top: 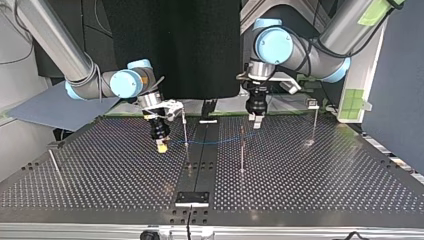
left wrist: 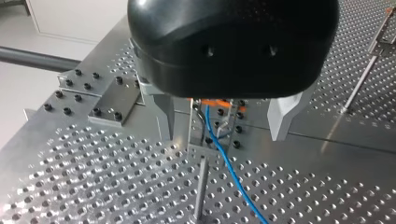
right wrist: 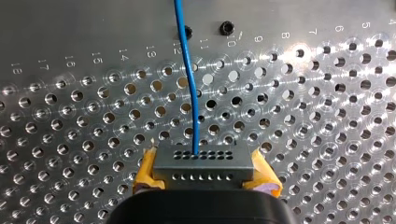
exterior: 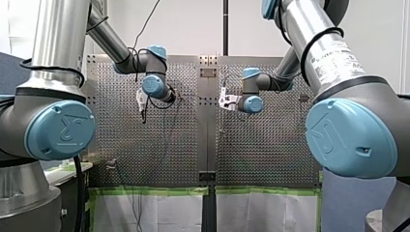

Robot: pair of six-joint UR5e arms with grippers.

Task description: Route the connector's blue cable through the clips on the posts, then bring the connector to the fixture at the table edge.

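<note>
Our right gripper is clamped on the connector, with a yellow pad on each end, hovering well above the bench. The cable leaves the connector straight ahead. In the top view it runs level across the middle toward our left gripper, whose fingers stand wide, with the cable passing loose between them. Two posts stand along that line, but we cannot tell whether their clips hold the cable. The fixture sits at the top view's near edge. It looks nearer our right arm, with only perforated bench between.
</note>
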